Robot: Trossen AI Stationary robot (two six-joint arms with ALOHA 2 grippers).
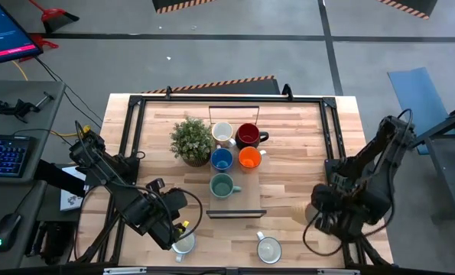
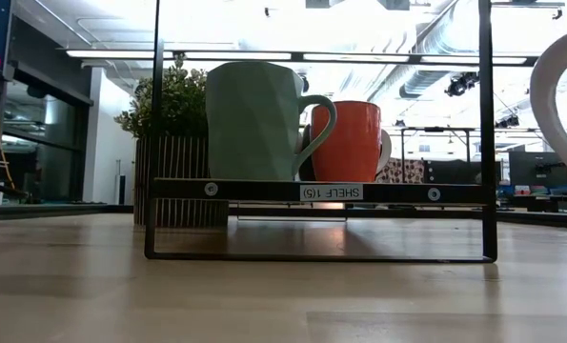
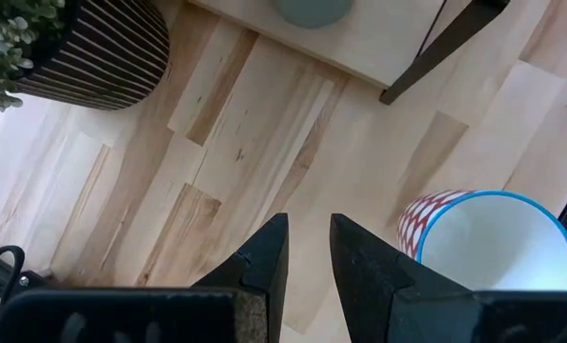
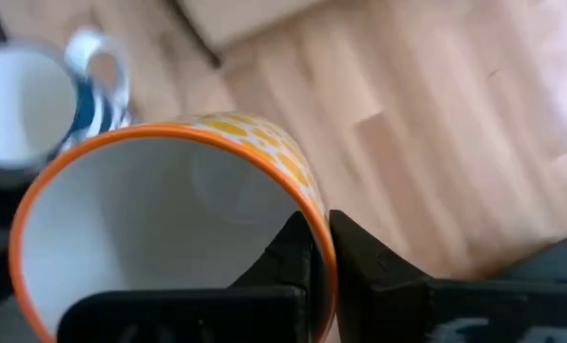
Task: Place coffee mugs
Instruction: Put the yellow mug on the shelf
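Observation:
Five mugs stand on the low shelf (image 1: 246, 200): white (image 1: 223, 133), dark red (image 1: 248, 135), blue (image 1: 222, 159), orange (image 1: 249, 158) and teal green (image 1: 222, 186). My left gripper (image 3: 309, 233) hovers at the table's near left, narrowly open and empty, beside a red-and-white patterned mug with a blue rim (image 3: 483, 238), which stands on the table (image 1: 183, 243). My right gripper (image 4: 319, 229) is at the near right (image 1: 319, 210), shut on a yellow-patterned mug with an orange rim (image 4: 159, 219). A white mug with blue pattern (image 1: 269, 248) stands near the front edge. My right gripper pinches the wall of the yellow-patterned mug at its orange rim (image 4: 302, 195), one finger (image 4: 283, 252) inside the cup and one (image 4: 359, 252) outside. The mouth faces the wrist camera. Its base is off the table.
A potted green plant (image 1: 191, 140) stands left of the shelf, close to the white and blue mugs. A dark frame (image 1: 135, 114) runs along the table's far, left and right edges. Bare wood lies between the shelf and the right arm (image 1: 296, 168).

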